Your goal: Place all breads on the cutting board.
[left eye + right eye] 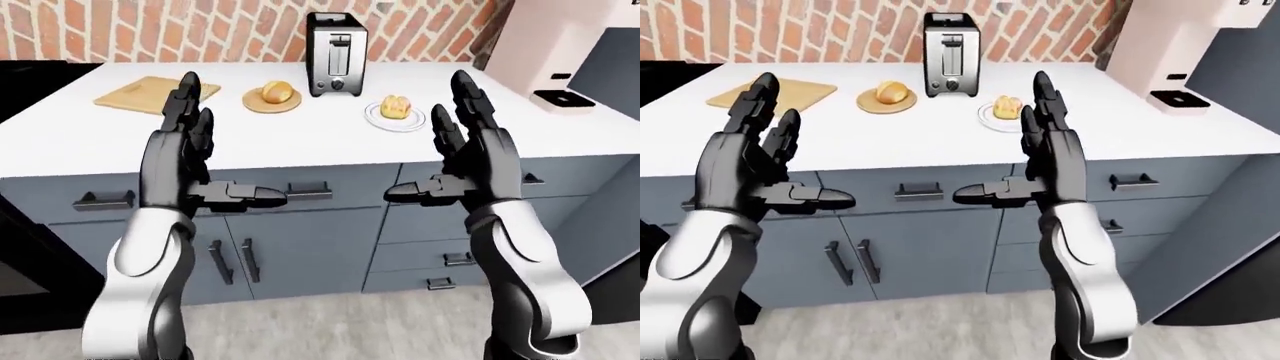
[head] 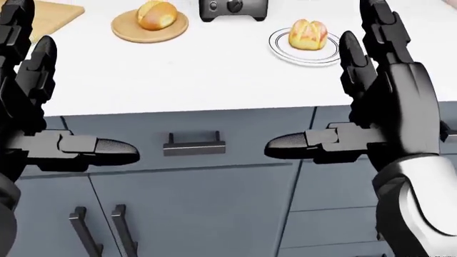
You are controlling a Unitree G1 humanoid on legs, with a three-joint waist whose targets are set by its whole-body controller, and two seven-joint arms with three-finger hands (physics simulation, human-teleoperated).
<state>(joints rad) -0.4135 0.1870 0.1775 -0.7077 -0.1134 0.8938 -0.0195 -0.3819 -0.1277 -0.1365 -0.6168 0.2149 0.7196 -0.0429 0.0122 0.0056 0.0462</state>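
Two breads show, and neither is on the pale rectangular wooden cutting board (image 1: pixel 158 93) yet, so by my judgement the whole task is still to do. The golden round bread roll (image 1: pixel 279 93) sits on a small round wooden plate (image 1: pixel 272 104), just to the left of the silver two-slot toaster (image 1: pixel 335 64). The yellowish split bun (image 1: pixel 397 107) lies on a white round plate (image 1: pixel 395 119), just to the right of the toaster and a little lower in the left-eye view. The cutting board lies bare, well to the left of the toaster, past the wooden plate. All of it rests on the white countertop (image 1: pixel 300 142), with grey cabinet drawers (image 2: pixel 193 144) below. The black left hand (image 1: pixel 190 161) and black right hand (image 1: pixel 465 161) hover short of the counter edge, lower than the toaster, fingers spread apart, thumbs pointing inward, holding nothing.
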